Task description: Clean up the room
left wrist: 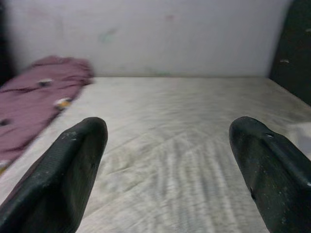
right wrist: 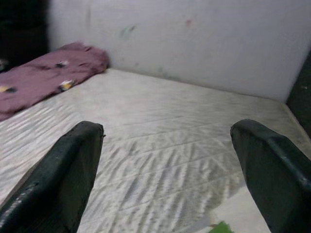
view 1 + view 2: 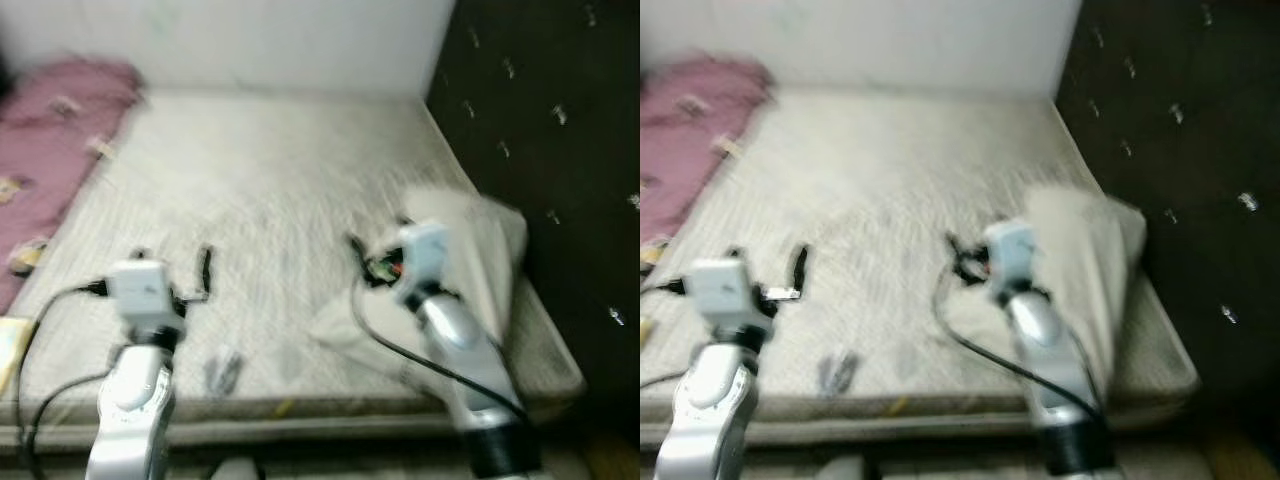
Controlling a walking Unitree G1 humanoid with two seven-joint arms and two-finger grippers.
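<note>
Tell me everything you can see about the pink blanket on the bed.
The pink blanket is a dusty rose, soft-looking cloth with small light and yellowish printed patches. It lies crumpled in a long heap along the robot's left side of the bare mattress, its far end close to the white wall. Neither gripper touches it. Blur hides finer detail.

Bare mattress (image 3: 270,190), maroon blanket (image 3: 55,140), white pillow (image 3: 480,250)
</note>
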